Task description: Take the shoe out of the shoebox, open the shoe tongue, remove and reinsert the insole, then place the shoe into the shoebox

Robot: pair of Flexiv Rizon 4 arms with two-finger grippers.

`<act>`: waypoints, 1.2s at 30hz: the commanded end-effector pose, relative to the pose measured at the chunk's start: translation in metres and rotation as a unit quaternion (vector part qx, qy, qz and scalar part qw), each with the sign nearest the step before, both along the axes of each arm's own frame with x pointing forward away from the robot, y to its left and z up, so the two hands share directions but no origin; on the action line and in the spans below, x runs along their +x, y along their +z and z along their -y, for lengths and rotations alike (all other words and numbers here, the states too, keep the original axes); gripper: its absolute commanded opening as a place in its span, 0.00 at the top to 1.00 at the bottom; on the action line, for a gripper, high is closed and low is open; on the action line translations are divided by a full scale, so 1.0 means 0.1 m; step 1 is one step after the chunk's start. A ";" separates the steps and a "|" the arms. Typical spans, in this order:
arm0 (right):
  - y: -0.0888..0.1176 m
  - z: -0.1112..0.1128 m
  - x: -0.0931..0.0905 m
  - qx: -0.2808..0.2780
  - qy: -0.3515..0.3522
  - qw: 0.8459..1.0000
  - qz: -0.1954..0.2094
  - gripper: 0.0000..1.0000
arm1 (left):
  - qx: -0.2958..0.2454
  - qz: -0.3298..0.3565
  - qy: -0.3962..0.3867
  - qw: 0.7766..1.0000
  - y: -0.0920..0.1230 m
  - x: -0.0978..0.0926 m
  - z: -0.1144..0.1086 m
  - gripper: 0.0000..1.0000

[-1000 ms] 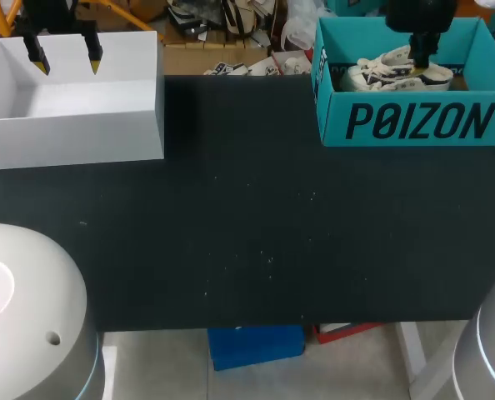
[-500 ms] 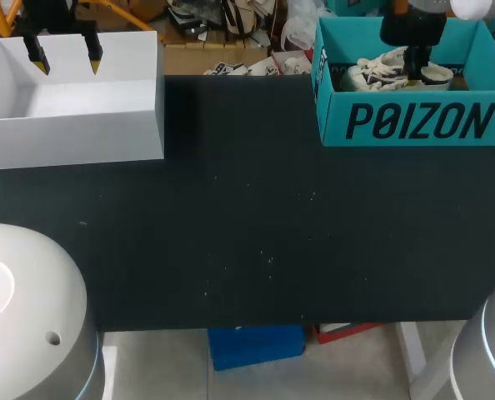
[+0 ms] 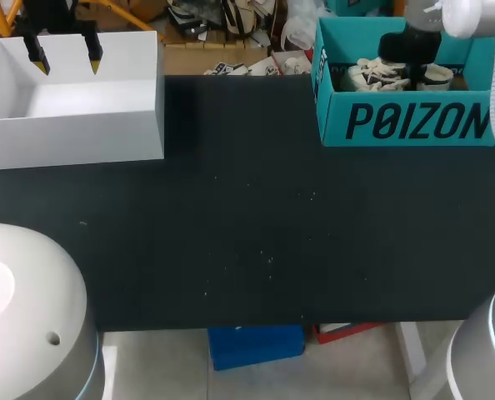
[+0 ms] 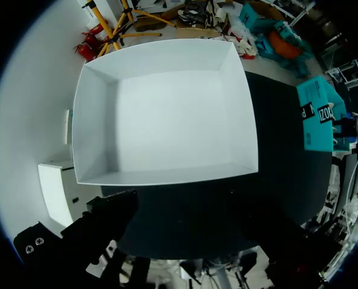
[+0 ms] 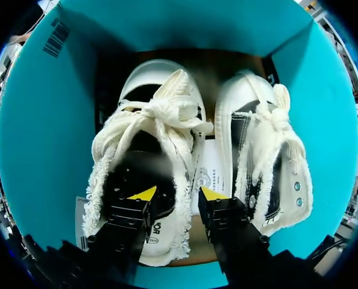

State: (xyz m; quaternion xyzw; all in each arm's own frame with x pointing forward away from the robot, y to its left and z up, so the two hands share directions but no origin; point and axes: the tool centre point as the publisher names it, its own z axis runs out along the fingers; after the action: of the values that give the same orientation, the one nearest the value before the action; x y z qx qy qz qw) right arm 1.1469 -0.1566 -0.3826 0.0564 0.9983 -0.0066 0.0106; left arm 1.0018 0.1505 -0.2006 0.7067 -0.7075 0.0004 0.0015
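Two white low-top shoes with frayed laces lie side by side in the teal shoebox (image 3: 414, 123) at the table's back right. In the right wrist view my right gripper (image 5: 176, 194) is down in the teal shoebox (image 5: 40, 138). It straddles the inner side wall of one shoe (image 5: 149, 138). One yellow tip is inside the shoe's dark opening, the other in the gap beside the second shoe (image 5: 257, 156). A little space shows at the wall, so the gripper is open. My left gripper (image 3: 64, 57) hangs open over the white box (image 3: 72, 137), holding nothing.
The white box (image 4: 94, 132) stands empty at the back left of the black table (image 3: 247, 225). In the head view the right arm's wrist (image 3: 410, 46) covers part of the shoes (image 3: 372, 73).
The right arm has sunk lower into the teal shoebox and its fingers have drawn closer together around the shoe's side wall. The left arm has not moved.
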 end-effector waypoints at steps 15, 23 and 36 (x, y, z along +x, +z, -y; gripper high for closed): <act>-0.11 0.01 0.05 -0.011 -0.010 1.000 -0.004 1.00 | 0.001 0.000 0.000 1.000 0.01 0.00 0.00 0.00; 0.22 0.06 0.05 -0.015 -0.005 1.000 0.001 1.00 | 0.001 0.000 0.000 1.000 0.01 0.00 0.00 0.00; 1.03 0.10 -0.02 -0.038 -0.006 0.999 0.016 1.00 | 0.001 0.000 0.000 1.000 0.01 0.00 0.00 0.00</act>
State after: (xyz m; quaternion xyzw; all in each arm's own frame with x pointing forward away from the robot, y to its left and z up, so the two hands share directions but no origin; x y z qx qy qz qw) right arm 1.1580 -0.1689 -0.3189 0.0592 0.9973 -0.0383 0.0198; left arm 1.0018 0.1505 -0.2005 0.7067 -0.7075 0.0004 0.0015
